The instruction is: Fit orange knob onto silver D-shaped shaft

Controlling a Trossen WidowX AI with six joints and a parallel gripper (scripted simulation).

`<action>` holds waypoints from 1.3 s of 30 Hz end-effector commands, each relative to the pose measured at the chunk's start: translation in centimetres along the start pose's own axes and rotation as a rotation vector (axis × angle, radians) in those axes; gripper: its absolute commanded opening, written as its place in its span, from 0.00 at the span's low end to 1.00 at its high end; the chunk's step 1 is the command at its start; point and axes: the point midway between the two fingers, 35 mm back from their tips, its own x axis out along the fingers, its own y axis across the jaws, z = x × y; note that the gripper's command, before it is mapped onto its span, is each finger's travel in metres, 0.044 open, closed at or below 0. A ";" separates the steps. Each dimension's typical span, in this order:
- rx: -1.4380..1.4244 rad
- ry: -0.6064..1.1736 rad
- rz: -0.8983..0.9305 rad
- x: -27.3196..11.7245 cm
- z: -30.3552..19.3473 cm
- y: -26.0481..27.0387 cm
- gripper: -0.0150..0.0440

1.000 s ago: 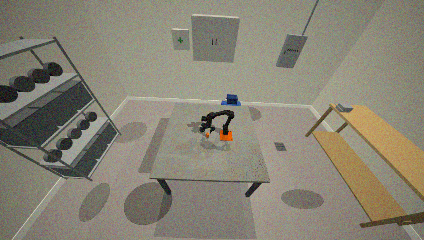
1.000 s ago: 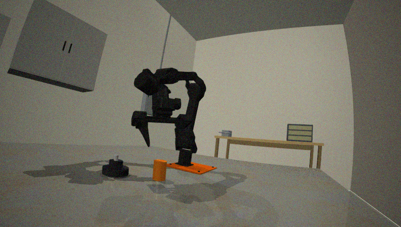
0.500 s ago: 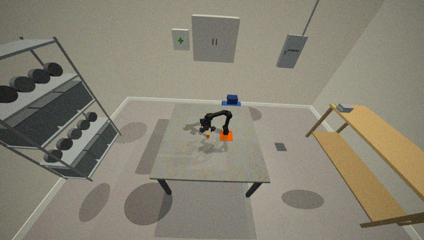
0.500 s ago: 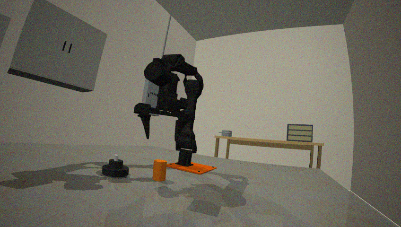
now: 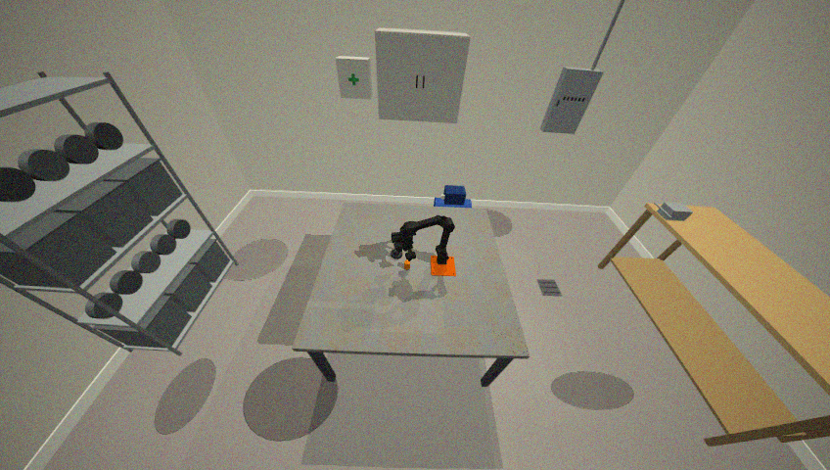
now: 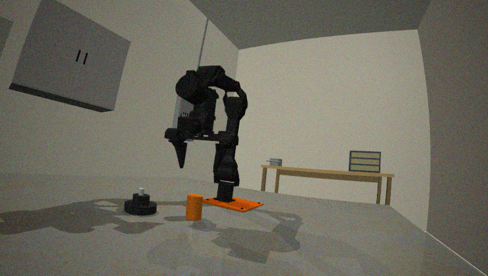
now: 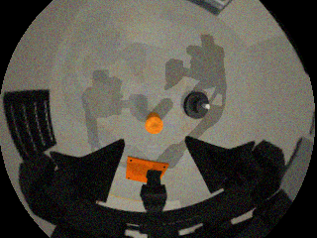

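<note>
The orange knob (image 5: 406, 264) (image 6: 194, 207) (image 7: 154, 124) stands upright on the table; its underside and hole are hidden. The dark round pedestal (image 6: 140, 208) (image 7: 191, 105) stands apart from the knob, to its left in the exterior view and to its right in the wrist view. The bare silver shaft (image 6: 141, 191) (image 7: 207, 106) sticks up from it; its flat side cannot be made out. My gripper (image 6: 198, 172) (image 7: 155, 141) is wide open and empty, pointing down well above the table. In the wrist view the knob shows just beyond the gap between the fingertips.
The arm's orange base plate (image 5: 442, 273) (image 6: 248, 204) (image 7: 136, 170) lies on the table (image 5: 407, 332), close to the knob. Shadows of the arm fall around the knob and pedestal. A shelf rack and a wooden bench (image 5: 739, 261) stand away from the table.
</note>
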 end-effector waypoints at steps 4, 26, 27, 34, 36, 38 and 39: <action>1.002 -0.003 -0.007 0.0 0.0 0.1 1.00; 1.099 -0.003 -0.007 0.8 -0.1 0.2 1.00; 1.099 -0.003 -0.007 1.7 0.0 0.2 1.00; 1.099 -0.003 -0.007 3.5 0.0 0.1 1.00; 1.099 -0.003 -0.007 4.2 0.0 0.1 1.00; 1.099 -0.003 -0.007 4.8 0.0 0.1 1.00; 1.099 -0.003 -0.007 4.9 0.0 0.1 1.00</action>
